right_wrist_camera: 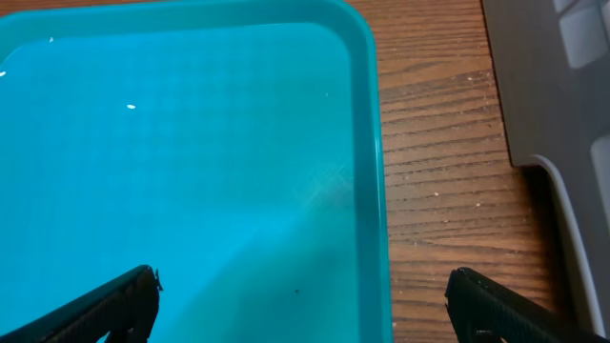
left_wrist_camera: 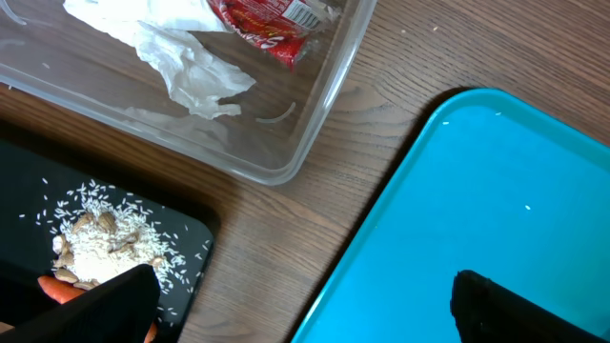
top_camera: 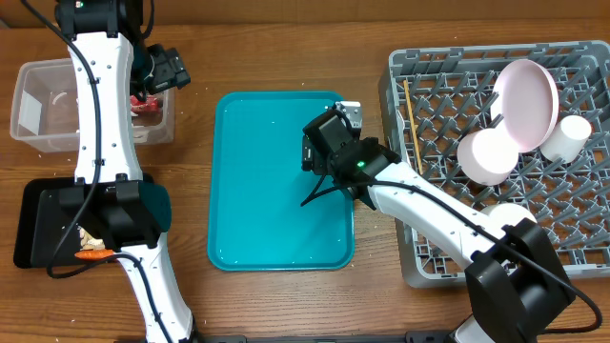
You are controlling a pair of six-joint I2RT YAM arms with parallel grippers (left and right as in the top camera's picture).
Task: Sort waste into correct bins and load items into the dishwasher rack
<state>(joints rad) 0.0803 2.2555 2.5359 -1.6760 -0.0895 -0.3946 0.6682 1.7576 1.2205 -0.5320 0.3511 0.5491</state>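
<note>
The right end effector (right_wrist_camera: 300,281) hangs with its fingers spread wide and nothing between them, over the right half of the teal tray (right_wrist_camera: 191,143), whose bare surface shows no waste or dishes in any view. Just right of that tray stands the dishwasher rack (top_camera: 448,57), which holds the plate (top_camera: 527,100) on edge, a bowl (top_camera: 486,155), the cup (top_camera: 574,133) and the chopsticks (top_camera: 409,119) lying along the side nearest the tray; I cannot find the fork. The left end effector (left_wrist_camera: 300,281), likewise spread and empty, sits off the tray's far left corner, above the right wall of the clear tub (left_wrist_camera: 315,124). That tub holds the napkin (left_wrist_camera: 181,57) and the red wrapper (left_wrist_camera: 267,24). The black tray (left_wrist_camera: 29,181), left of the teal tray's near end, carries the food scraps (left_wrist_camera: 95,238) and the carrot (left_wrist_camera: 57,286). The sorting looks all but done, so the step in hand is probably a clean withdrawal. Lift each arm straight up before swinging it. Keep the left fingers clear of the tub wall and the right ones off the rack's side, and check the table (right_wrist_camera: 438,143) for the fork. The wrapper bears white lettering and a pale label patch, both too cropped to read.
</note>
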